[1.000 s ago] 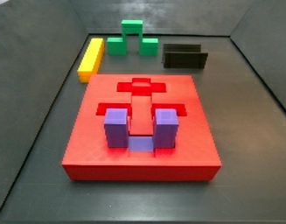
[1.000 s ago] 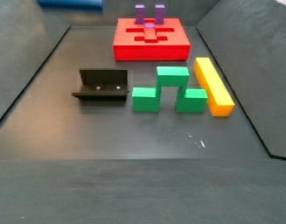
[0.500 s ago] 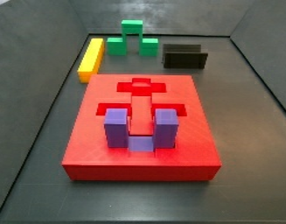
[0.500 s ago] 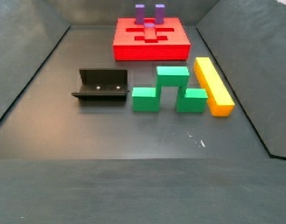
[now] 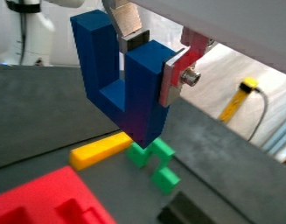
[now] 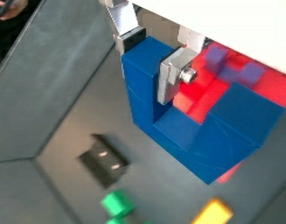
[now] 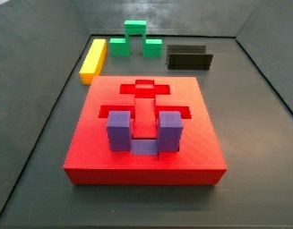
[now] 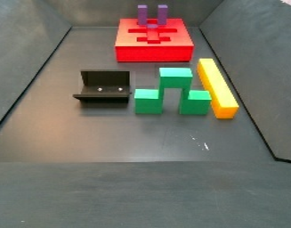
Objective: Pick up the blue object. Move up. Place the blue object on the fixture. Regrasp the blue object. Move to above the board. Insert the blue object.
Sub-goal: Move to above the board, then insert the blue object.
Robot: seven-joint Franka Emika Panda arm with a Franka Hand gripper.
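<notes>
While the floor lies quiet in both side views, the gripper is out of their frame; only the wrist views show it, high above the floor. Its silver fingers pinch the blue object, a deep-blue U-shaped block, by one prong. The block hangs with its prongs pointing up toward the wrist and its closed end down toward the floor.

Going left to right in a side view, a yellow bar lies along the far left, then a cluster of green blocks, then the fixture, dark and open-fronted, at the far right. Nearer the camera sits the board, red, with a purple U-block standing in a recess at its near end, prongs up.

From the opposite side view the order runs fixture, green blocks, yellow bar, with the board at the back.

In a wrist view the yellow bar, green blocks and a corner of the board show below the held block. In the other, the fixture lies beside it and the board behind it.
</notes>
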